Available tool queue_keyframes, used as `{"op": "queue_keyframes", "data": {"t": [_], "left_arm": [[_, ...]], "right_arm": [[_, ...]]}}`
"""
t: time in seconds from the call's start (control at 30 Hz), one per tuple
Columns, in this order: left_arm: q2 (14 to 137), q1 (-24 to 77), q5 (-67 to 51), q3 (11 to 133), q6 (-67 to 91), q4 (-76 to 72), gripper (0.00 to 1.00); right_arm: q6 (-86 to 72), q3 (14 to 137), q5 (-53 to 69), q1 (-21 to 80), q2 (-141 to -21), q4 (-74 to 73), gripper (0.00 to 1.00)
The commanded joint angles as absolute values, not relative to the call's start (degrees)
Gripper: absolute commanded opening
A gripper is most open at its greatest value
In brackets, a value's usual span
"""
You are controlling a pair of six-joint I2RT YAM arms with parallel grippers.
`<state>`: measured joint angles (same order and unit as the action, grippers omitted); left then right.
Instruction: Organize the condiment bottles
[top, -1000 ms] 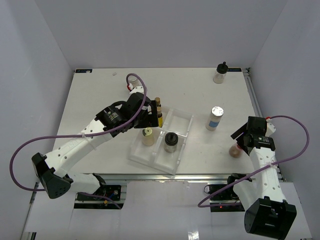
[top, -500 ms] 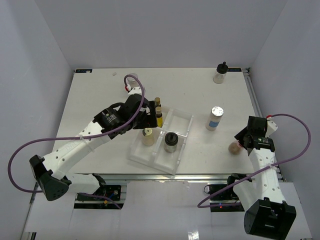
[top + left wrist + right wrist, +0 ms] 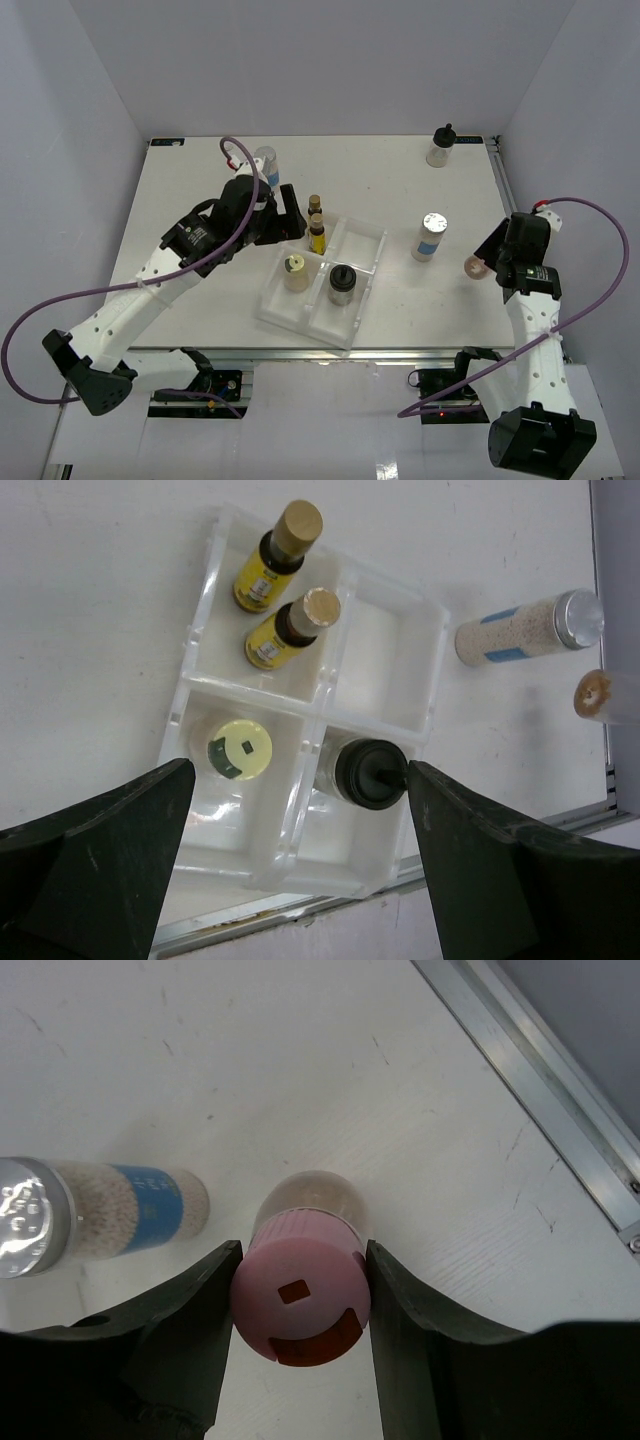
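My right gripper [image 3: 484, 264] is shut on a pink-capped beige bottle [image 3: 300, 1295], near the table's right edge; its fingers [image 3: 190, 1305] press the cap from both sides. A silver-lidded blue-labelled jar [image 3: 430, 236] stands just left of it. The clear divided tray [image 3: 362, 262] holds two slim amber bottles [image 3: 280, 555] [image 3: 295, 630], a yellow-capped bottle [image 3: 240, 750] and a black-capped jar [image 3: 370, 773]. My left gripper [image 3: 292, 212] hangs open and holds nothing, beside the tray's back left corner. Another blue-labelled jar [image 3: 265, 160] stands behind the left arm.
A black-capped jar [image 3: 440, 146] stands at the back right corner of the table. A metal rail [image 3: 540, 1070] runs along the table's right edge, close to my right gripper. The tray's back right compartment [image 3: 395, 670] has nothing in it.
My right gripper closed on the pink-capped bottle and carried it a little toward the back. The left arm drew back and left, away from the amber bottles in the tray.
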<state>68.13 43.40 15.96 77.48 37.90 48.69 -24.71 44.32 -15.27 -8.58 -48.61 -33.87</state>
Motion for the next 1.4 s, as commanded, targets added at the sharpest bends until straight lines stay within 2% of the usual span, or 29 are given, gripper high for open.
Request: {"op": "queue_keyframes", "data": {"t": [0.0, 0.13, 0.23, 0.4, 0.73, 0.9, 1.17, 1.37], "left_arm": [[69.66, 36.61, 5.0, 79.76, 35.65, 45.01, 0.98], [70.49, 29.42, -0.3, 80.07, 34.11, 44.84, 0.98], [70.06, 21.04, -7.83, 75.83, 33.75, 43.44, 0.98], [66.72, 16.6, -10.17, 69.03, 33.12, 41.4, 0.98], [64.18, 1.73, -15.74, 65.42, 29.29, 43.42, 0.98], [62.58, -5.33, -18.74, 63.81, 28.13, 43.45, 0.98], [60.2, -10.21, -19.07, 62.05, 27.33, 43.94, 0.98], [58.94, -11.71, -19.23, 61.62, 26.78, 44.49, 0.98]], "right_arm": [[-18.75, 53.61, -12.01, -8.15, -48.75, -31.31, 0.08], [-15.58, 63.29, -9.78, -7.91, -51.22, -34.51, 0.08], [-13.9, 71.35, -5.41, -6.88, -53.84, -35.76, 0.08], [-12.22, 83.42, 5.49, -3.62, -60.77, -39.14, 0.08], [-10.48, 93.7, 3.62, 25.57, -68.23, -41.46, 0.08], [-10.34, 94.29, -3.34, 40.82, -71.5, -41.47, 0.08], [-11.26, 94.74, -9.68, 60.15, -78.77, -38.48, 0.08], [-11.52, 94.34, -12.85, 69.24, -83.45, -36.5, 0.08]]}}
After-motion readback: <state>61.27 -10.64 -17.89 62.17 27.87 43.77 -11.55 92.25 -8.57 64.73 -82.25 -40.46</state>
